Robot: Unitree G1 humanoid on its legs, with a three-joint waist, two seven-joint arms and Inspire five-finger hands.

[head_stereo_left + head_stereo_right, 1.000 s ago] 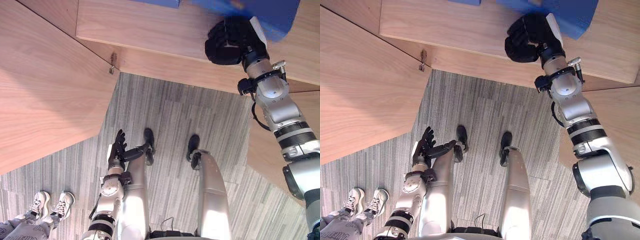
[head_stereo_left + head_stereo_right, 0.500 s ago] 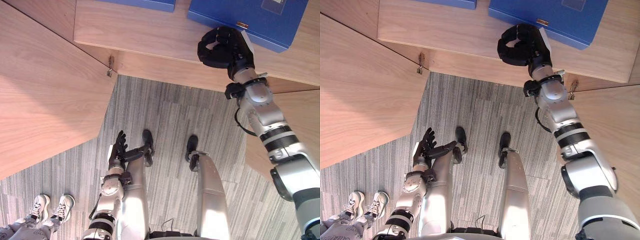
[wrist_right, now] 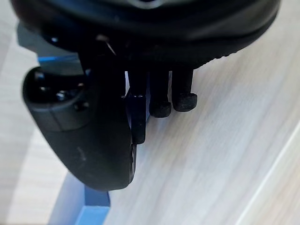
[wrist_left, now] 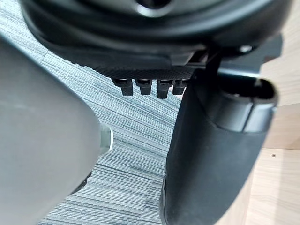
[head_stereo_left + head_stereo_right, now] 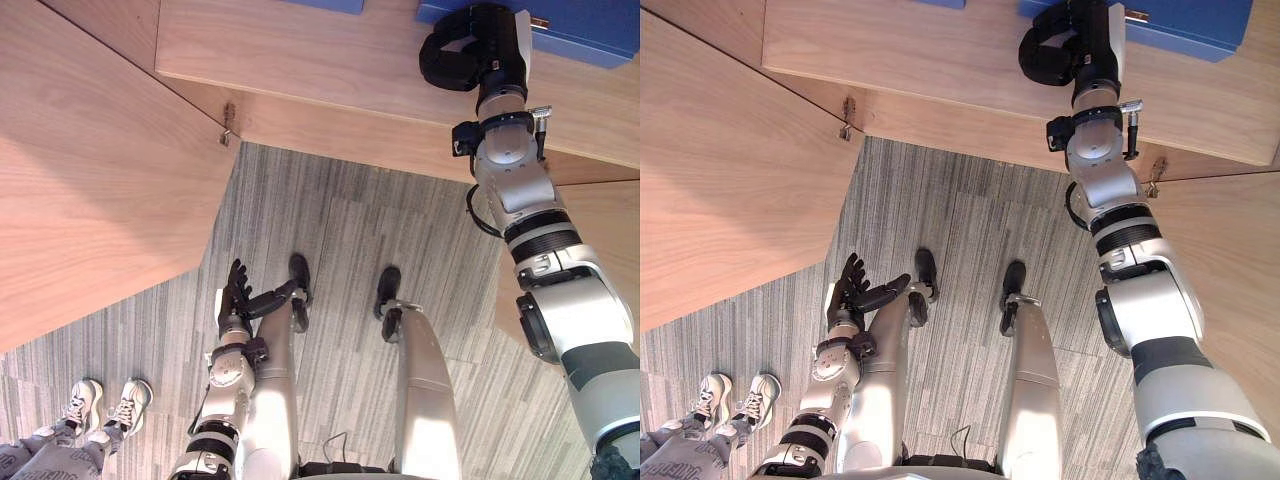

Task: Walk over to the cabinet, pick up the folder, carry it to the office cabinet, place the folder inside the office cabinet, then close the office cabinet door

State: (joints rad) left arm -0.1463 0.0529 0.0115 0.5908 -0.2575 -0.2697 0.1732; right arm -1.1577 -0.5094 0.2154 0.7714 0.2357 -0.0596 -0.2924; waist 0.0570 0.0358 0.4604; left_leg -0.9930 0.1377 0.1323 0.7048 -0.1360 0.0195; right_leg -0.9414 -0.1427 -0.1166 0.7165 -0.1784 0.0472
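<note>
The right hand (image 5: 478,48) has gone farther in over the shelf (image 5: 320,60) than half a second ago. Then it hung a bit in front of the blue folder (image 5: 590,35). Now it sits right at the folder's near corner. Its fingers (image 3: 184,101) are curled in, with the tips close together above the bare wood and nothing in them. The thumb covers the folder's edge, so I cannot tell if it touches. The folder lies flat on the shelf, and its far part is cut off. A second blue folder (image 5: 325,5) is almost all cut off too. The left hand (image 5: 236,296) hangs low as before, fingers straight and apart, holding nothing. The cabinet door (image 5: 100,200) stands open. A person's shoes (image 5: 105,408) stand on the grey carpet (image 5: 330,230).
</note>
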